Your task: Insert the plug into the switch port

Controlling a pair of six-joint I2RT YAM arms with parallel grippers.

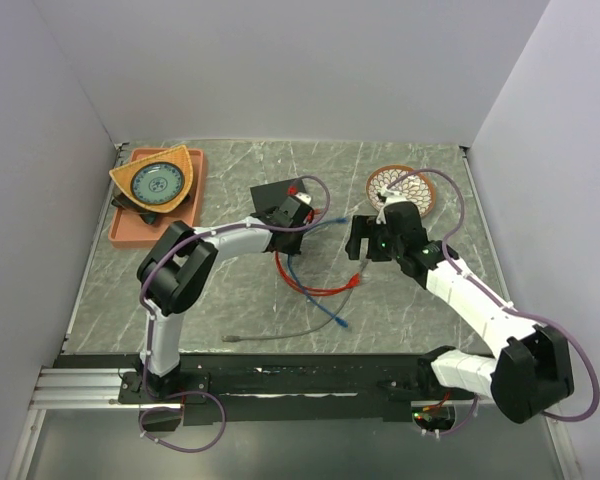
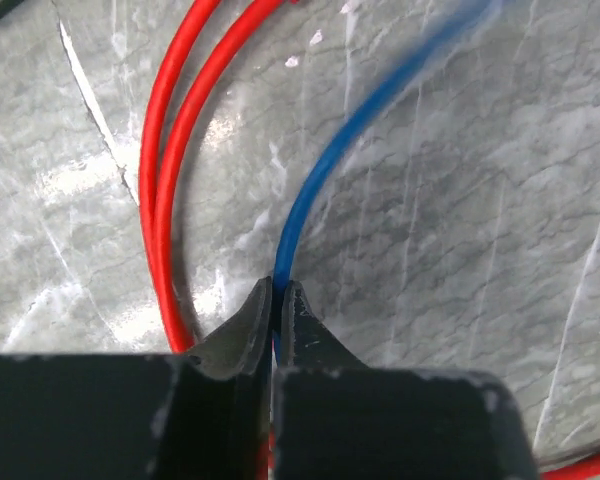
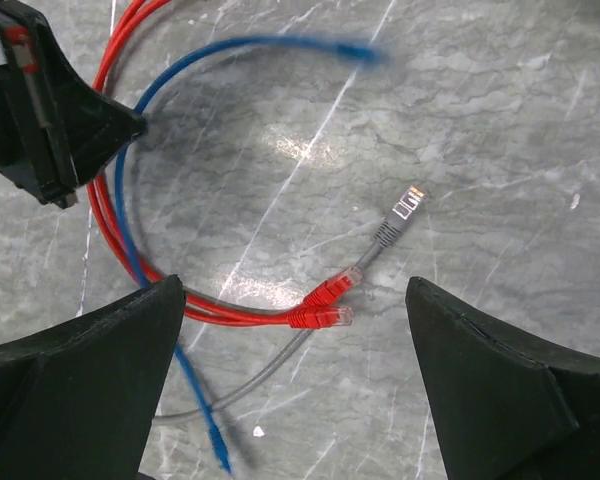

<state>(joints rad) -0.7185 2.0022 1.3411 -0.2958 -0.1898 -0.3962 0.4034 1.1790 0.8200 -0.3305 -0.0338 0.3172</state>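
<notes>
At the far left of the grey marble-patterned table you have a flat orange rectangular tray. On it sits a yellow-orange woven basket of rounded triangular shape, holding a round teal patterned plate. At the far right you'll find a round shallow bowl with a red-brown lattice pattern. Mid-table, a thin red cable lies looped, its two red plugs side by side. A thin grey cable runs just beside them, its plug resting on the table.
</notes>
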